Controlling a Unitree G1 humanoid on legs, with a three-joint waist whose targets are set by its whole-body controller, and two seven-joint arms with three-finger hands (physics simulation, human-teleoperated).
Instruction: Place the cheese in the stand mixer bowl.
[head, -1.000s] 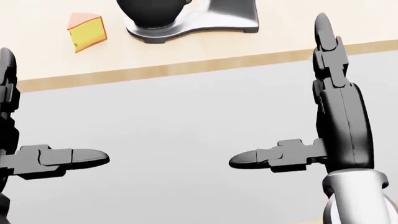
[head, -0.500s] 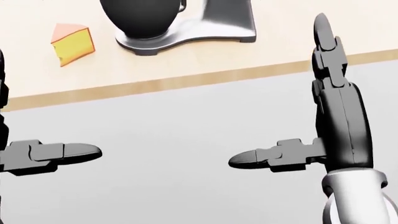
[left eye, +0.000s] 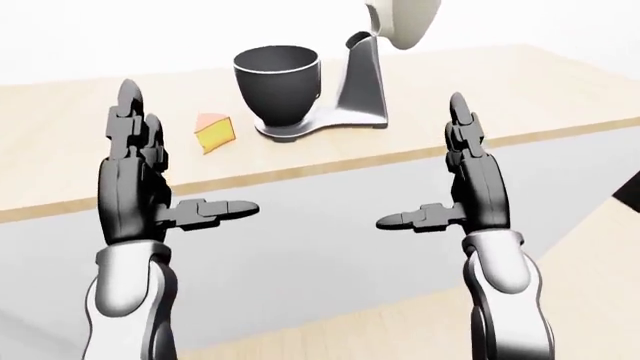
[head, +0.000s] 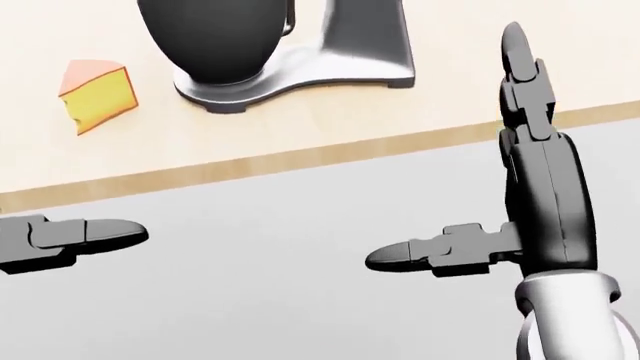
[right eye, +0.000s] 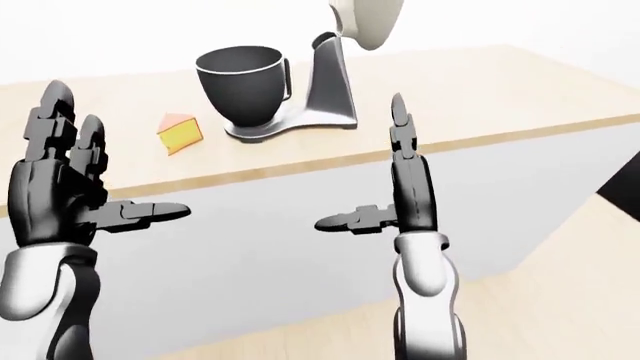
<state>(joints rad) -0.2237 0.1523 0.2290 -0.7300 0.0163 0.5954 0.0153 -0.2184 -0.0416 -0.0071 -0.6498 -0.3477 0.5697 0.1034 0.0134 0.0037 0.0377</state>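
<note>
A yellow cheese wedge (left eye: 214, 133) with an orange rind lies on the light wood counter (left eye: 520, 90), just left of the stand mixer. The dark mixer bowl (left eye: 277, 82) stands open on the grey stand mixer (left eye: 365, 90), whose cream head (left eye: 402, 19) is tilted up. My left hand (left eye: 175, 176) and right hand (left eye: 425, 165) are both open and empty, fingers up and thumbs pointing inward. They are held before the counter's white face, short of the cheese. The head view shows the cheese (head: 98, 97) at upper left.
The counter's white face (left eye: 330, 255) fills the middle between my hands. Its wood edge (head: 300, 161) runs across the head view. Light wood floor (left eye: 600, 300) shows at lower right, with a dark object (left eye: 632, 191) at the right edge.
The whole head view has shifted: cheese and mixer slid down and left and grew larger, so the camera has moved nearer. My left thumb has drifted toward the left edge; the right hand holds steady.
</note>
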